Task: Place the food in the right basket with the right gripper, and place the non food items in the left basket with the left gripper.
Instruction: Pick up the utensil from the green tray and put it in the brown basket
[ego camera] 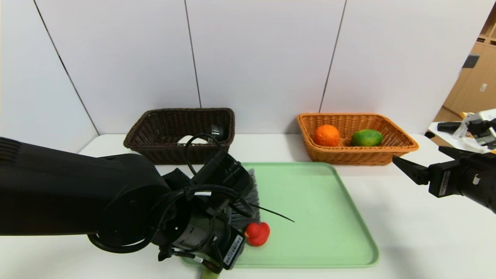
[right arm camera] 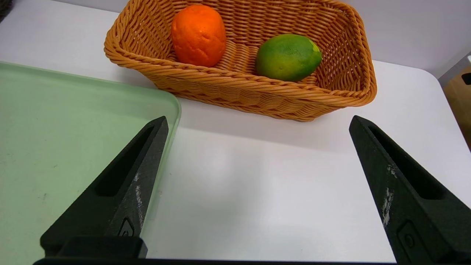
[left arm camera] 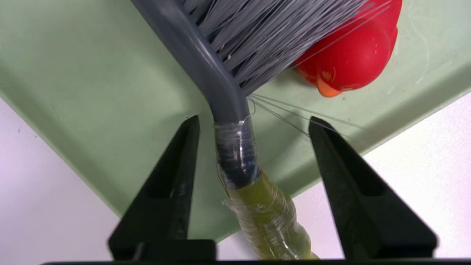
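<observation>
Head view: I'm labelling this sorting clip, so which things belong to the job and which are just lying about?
Job:
orange and green fruit, in the tan basket
brush
red duck
dark basket
left end effector, open astride the brush handle
right end effector, open

Just there:
green tray
table

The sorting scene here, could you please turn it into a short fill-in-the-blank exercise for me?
1. The orange and the green fruit lie in the ____ basket.
2. The open left gripper straddles the handle of the ____.
3. The red duck toy rests on the green ____.
4. The right gripper, over the table, is ____.

Answers: orange-tan; brush; tray; open
</observation>
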You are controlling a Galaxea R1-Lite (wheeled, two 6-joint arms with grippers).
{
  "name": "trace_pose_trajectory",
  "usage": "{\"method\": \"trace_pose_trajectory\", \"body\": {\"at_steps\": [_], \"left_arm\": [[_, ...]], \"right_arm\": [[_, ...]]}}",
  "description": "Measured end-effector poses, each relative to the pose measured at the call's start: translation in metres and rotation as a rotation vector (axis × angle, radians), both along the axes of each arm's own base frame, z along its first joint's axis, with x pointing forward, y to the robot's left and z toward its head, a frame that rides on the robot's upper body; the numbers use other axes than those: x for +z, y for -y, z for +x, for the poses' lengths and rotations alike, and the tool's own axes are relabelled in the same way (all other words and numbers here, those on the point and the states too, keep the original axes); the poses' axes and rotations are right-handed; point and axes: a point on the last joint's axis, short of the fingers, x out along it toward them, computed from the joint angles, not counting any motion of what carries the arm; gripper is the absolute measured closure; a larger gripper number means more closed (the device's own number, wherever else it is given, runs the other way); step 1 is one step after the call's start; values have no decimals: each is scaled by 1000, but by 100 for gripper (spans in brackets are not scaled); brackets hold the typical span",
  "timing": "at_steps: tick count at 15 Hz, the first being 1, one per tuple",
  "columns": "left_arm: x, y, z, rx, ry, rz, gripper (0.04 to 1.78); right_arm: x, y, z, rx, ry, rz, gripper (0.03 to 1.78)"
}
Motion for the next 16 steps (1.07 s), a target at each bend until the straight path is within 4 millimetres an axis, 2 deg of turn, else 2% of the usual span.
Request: {"method": "trace_pose_trajectory", "body": {"at_steps": [2,3,4,12,16], "left_arm": [[-1,0,0,1,-2,3,102],[-2,0,0,2,-4,4,122],[-2,0,1,2,-1,2,154],[-4,-3,0,11,-4,12,154],[9,-4,10,42,106,-53,154]], "right_arm": [[0,0,0,1,0,1,12],[0,0,0,1,0,0,12],[0,0,0,1,0,1,12],[0,0,0,6,1,1,12],[0,0,-1,6,0,2,12]]}}
